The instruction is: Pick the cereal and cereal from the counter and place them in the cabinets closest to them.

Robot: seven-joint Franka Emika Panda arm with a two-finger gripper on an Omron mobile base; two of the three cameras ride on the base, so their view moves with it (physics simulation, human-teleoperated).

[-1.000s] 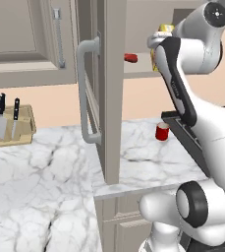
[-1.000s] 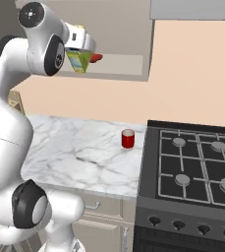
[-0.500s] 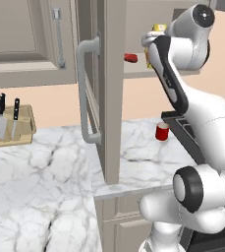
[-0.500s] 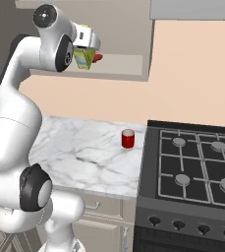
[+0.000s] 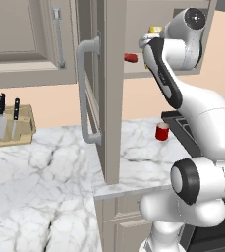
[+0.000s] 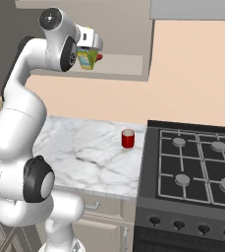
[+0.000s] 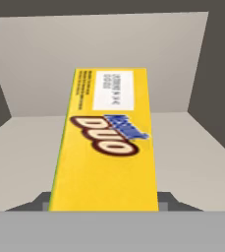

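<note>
Gripper (image 6: 90,53) raised to the open wall cabinet (image 6: 128,74), jaws pinched on the narrow yellow cereal box (image 6: 87,58). Hand view: box (image 7: 106,142) runs lengthwise away from the cam, its far end already over the plain inner shelf (image 7: 192,142), back wall beyond. Fingertips mostly hidden under the box, so exact pad contact can't be read; grip judged from both base views.

Step in hand: placing box no. 1. To do it well: carry it further in so the whole footprint sits on the shelf, not on the lip; lower until the base meets the board before letting go; keep it square to the side walls, w/ room each side for jaws to part. Pull straight back out afterward. Open door (image 5: 111,98) w/ its grey bar handle (image 5: 87,93) stands just left of the arm, so swing clear of it.

Surface & room: white marble counter (image 6: 79,152), grey veins, beige base units under. Small red cup (image 6: 127,139) stands near the black gas hob (image 6: 197,162), well below the work. Knife block (image 5: 8,125) at far left by the wall. Peach wall behind. Second cereal box not made out anywhere.
</note>
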